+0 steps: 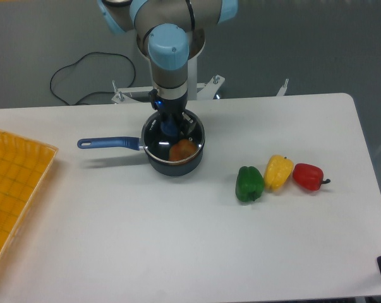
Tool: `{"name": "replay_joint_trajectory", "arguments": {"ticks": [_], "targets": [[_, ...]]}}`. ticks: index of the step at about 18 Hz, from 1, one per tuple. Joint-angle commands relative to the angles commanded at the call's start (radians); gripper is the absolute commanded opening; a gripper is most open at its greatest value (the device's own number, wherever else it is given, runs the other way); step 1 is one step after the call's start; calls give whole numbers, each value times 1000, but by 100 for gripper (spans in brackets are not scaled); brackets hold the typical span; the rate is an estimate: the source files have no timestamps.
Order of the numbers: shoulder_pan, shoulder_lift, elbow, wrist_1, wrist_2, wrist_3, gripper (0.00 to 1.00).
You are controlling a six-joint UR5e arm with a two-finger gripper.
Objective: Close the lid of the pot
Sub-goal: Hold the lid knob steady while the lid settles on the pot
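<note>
Nearby, three peppers sit clear of the pot; end effector grip on lid unclear.

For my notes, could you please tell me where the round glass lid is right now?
The round glass lid sits on the dark blue saucepan, centre-left on the white table, directly under the claw.

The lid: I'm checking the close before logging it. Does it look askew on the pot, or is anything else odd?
Nothing stands out. The lid appears to sit level over the pot, with an orange item visible through the glass. The gripper is at the knob; its jaws are hidden. The three peppers lie in a row, apart from the pot.
</note>
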Motion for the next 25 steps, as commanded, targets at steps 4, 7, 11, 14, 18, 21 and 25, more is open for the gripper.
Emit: {"name": "replay_joint_trajectory", "arguments": {"ticks": [4, 7, 11, 14, 18, 21, 25], "targets": [[0, -2, 0, 2, 2, 0, 33], [0, -3, 0, 2, 2, 0, 33], [-2, -6, -9, 23, 2, -2, 33], [-2, -9, -11, 26, 2, -2, 33], [-2, -8, -12, 26, 2, -2, 33], [-3, -9, -12, 28, 3, -2, 35], [-3, -9, -12, 28, 3, -5, 41]]}}
